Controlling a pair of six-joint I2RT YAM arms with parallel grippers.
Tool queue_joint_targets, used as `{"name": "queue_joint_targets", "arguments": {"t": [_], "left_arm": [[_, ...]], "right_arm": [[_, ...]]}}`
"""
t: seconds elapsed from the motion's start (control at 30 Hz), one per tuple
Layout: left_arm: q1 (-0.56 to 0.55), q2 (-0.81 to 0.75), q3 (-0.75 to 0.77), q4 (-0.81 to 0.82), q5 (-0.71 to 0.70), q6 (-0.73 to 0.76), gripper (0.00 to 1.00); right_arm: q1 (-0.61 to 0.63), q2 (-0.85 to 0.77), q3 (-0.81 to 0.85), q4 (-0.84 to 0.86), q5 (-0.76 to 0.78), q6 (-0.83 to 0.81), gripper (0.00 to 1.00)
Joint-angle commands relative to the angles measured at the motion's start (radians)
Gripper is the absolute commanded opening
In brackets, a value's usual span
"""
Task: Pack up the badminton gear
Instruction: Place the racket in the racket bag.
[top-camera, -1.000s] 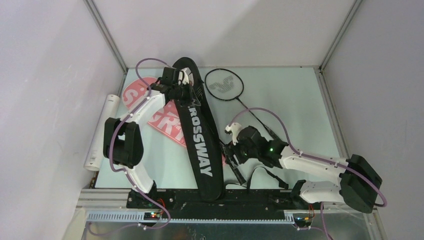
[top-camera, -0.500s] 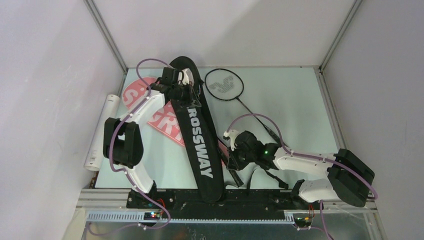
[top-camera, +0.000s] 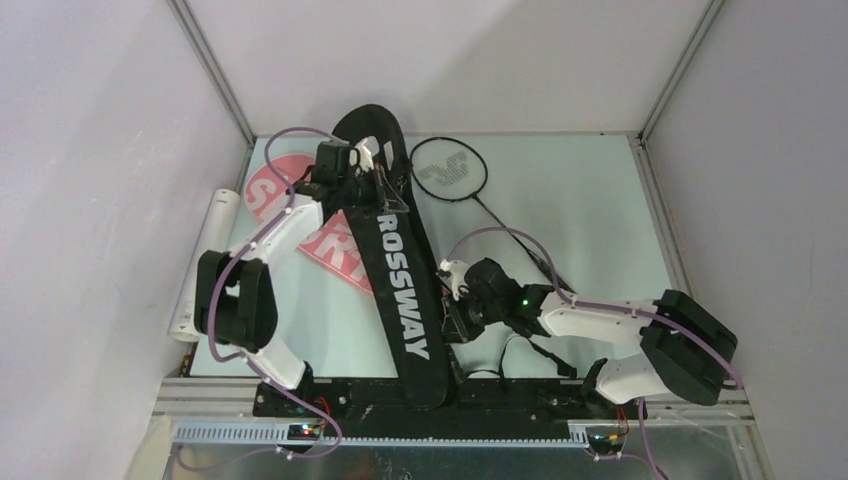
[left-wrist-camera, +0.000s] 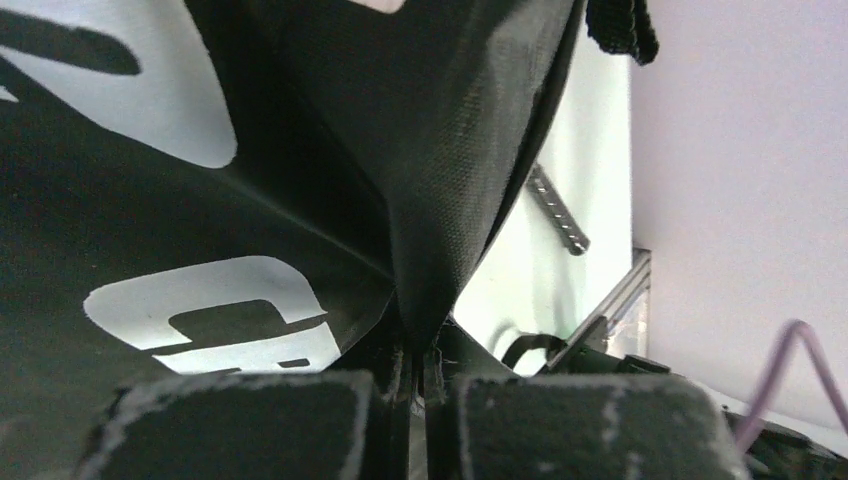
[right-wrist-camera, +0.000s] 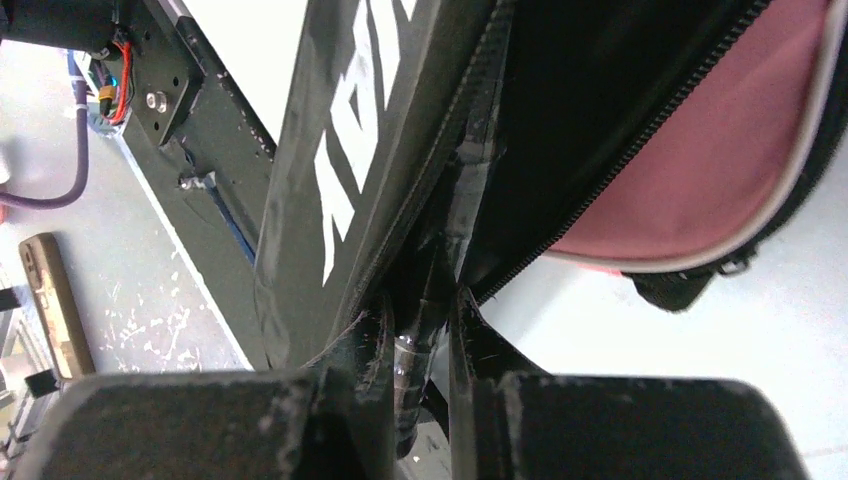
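Black "CROSSWAY" bag: lies lengthwise on the pale table, running from the arm bases to the far edge, lettering up.
Pink "SPORT" bag: flat beneath the black bag and crossing under it; most of it shows to the left.
Left gripper: fingers pressed together on a pinched ridge of the black bag's fabric, near the bag's far end.
Right gripper: at the black bag's right edge, near end; fingers drawn narrow around a dark wrapped handle that runs in beside the open zipper (it looks like a racket grip, though I cannot tell for sure).
Black racket: loose on the table right of the black bag, with its shaft passing under the right arm.
White tube: along the left wall, apart from both bags.
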Motion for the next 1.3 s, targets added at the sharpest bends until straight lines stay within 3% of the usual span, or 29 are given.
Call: {"name": "queue_joint_targets", "arguments": {"t": [0.0, 0.07, 0.17, 0.27, 0.33, 0.47, 0.6, 0.77, 0.87, 0.97, 1.07, 1.17, 1.2, 1.27], "left_arm": [[-0.049, -0.131, -0.054, 0.121, 0.161, -0.11, 0.0], [-0.054, -0.143, -0.091, 0.174, 0.182, -0.156, 0.0], [-0.058, -0.164, -0.145, 0.245, 0.208, -0.21, 0.0], [-0.057, -0.17, -0.154, 0.19, 0.156, -0.163, 0.0], [-0.057, -0.162, -0.147, 0.143, 0.137, -0.131, 0.0], [-0.058, -0.161, -0.173, 0.156, 0.147, -0.141, 0.0], [-0.08, -0.176, -0.229, 0.295, 0.217, -0.246, 0.0], [-0.105, -0.202, -0.305, 0.544, 0.279, -0.468, 0.0], [-0.103, -0.213, -0.349, 0.678, 0.302, -0.565, 0.0], [-0.085, -0.215, -0.34, 0.66, 0.297, -0.565, 0.0], [-0.06, -0.21, -0.319, 0.636, 0.29, -0.554, 0.0], [-0.046, -0.209, -0.265, 0.529, 0.243, -0.451, 0.0], [-0.041, -0.208, -0.233, 0.438, 0.214, -0.421, 0.0], [-0.032, -0.205, -0.209, 0.375, 0.19, -0.362, 0.0]], "right_arm": [[-0.003, 0.054, 0.106, 0.304, -0.094, -0.014, 0.08], [-0.004, 0.07, 0.108, 0.346, -0.052, 0.043, 0.09], [-0.034, 0.079, 0.089, 0.441, 0.014, 0.137, 0.0], [-0.104, 0.071, 0.057, 0.632, -0.095, 0.242, 0.0], [-0.133, 0.048, 0.056, 0.671, -0.143, 0.259, 0.0], [-0.164, -0.02, 0.083, 0.607, -0.119, 0.23, 0.0], [-0.148, -0.023, 0.139, 0.531, 0.004, 0.154, 0.0], [-0.065, 0.175, 0.226, 0.53, 0.142, 0.105, 0.0], [-0.052, 0.261, 0.244, 0.582, 0.118, 0.119, 0.2], [-0.047, 0.26, 0.241, 0.567, 0.099, 0.081, 0.38], [-0.045, 0.188, 0.208, 0.557, 0.097, 0.034, 0.49], [-0.043, 0.092, 0.154, 0.522, 0.09, 0.007, 0.6], [-0.041, 0.033, 0.15, 0.462, 0.107, -0.017, 0.67], [-0.029, -0.062, 0.145, 0.34, 0.179, -0.062, 0.71]]}}
